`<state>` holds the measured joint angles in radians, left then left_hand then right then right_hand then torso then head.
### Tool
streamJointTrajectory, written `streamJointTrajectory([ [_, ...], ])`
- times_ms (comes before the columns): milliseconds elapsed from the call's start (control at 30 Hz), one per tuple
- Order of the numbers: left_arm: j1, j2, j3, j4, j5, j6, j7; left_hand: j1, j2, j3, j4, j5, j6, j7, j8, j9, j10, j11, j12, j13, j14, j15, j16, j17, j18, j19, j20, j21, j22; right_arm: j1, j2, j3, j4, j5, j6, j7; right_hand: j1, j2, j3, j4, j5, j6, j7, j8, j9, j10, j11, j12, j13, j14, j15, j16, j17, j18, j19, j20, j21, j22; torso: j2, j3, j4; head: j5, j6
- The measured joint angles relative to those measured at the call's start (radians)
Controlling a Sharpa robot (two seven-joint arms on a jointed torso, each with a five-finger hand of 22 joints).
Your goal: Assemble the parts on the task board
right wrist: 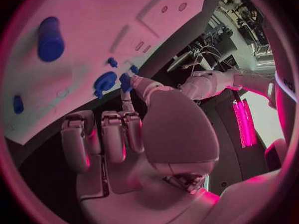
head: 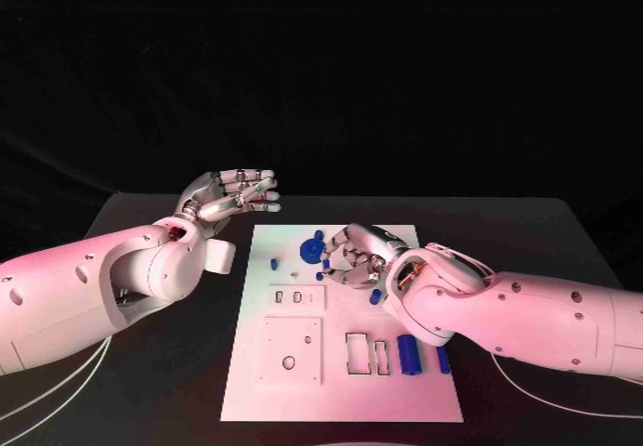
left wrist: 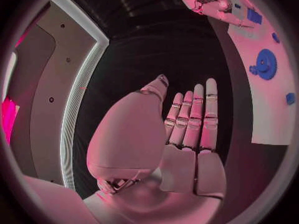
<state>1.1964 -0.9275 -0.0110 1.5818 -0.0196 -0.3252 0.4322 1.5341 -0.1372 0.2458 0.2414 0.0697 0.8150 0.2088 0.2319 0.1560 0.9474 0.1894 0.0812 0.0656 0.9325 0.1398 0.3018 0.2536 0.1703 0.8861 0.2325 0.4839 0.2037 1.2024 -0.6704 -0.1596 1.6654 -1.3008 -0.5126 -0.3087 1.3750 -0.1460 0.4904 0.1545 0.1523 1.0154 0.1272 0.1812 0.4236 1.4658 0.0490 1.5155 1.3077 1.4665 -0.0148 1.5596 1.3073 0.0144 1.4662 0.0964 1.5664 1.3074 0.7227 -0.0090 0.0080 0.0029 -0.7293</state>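
Several small blue parts (head: 407,354) dot the white task board (head: 342,390).

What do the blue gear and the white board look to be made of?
The blue gear looks like moulded or printed plastic: matte, evenly coloured, no metallic glint. The task board seems to be matte white plastic or painted sheet, flat with clean-cut recesses; which one, the look leaves open.
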Motion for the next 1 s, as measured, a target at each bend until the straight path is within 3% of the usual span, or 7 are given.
streamJointTrajectory([
  [567,0.0,0.005,0.0,-0.002,0.0,0.004,-0.003,0.0,0.0,0.0,0.0,0.0,0.0,0.0,0.0,0.0,0.0,0.0,0.0,0.0,0.0,0.0,-0.004,0.002,0.0,-0.004,0.004,0.0,0.001,-0.065,0.09,-0.003,-0.014,-0.071,0.033,-0.114,-0.016,-0.005,0.0,0.0,-0.002,-0.002,-0.002,0.005,0.0,0.0,0.0,0.0,0.0,0.0,0.0,0.0,0.001,0.0,0.0,-0.007,0.0,0.001,0.0,0.0012,0.0004,0.013,-0.009],
  [1000,0.0,0.002,0.0,-0.001,0.0,0.004,-0.005,0.0,0.0,0.0,0.0,0.0,0.0,0.0,0.0,0.0,0.0,0.0,-0.004,0.0,0.0,0.0,-0.004,0.002,0.0,-0.004,0.004,0.0,0.001,-0.081,0.109,-0.001,-0.018,-0.114,0.019,-0.128,-0.022,-0.01,0.0,0.0,-0.004,-0.003,-0.004,0.005,0.015,0.0,0.0,0.0,0.0,0.0,0.0,0.0,0.001,0.0,0.0,-0.007,0.0,0.001,0.001,0.0018,0.0001,0.021,-0.017],
])
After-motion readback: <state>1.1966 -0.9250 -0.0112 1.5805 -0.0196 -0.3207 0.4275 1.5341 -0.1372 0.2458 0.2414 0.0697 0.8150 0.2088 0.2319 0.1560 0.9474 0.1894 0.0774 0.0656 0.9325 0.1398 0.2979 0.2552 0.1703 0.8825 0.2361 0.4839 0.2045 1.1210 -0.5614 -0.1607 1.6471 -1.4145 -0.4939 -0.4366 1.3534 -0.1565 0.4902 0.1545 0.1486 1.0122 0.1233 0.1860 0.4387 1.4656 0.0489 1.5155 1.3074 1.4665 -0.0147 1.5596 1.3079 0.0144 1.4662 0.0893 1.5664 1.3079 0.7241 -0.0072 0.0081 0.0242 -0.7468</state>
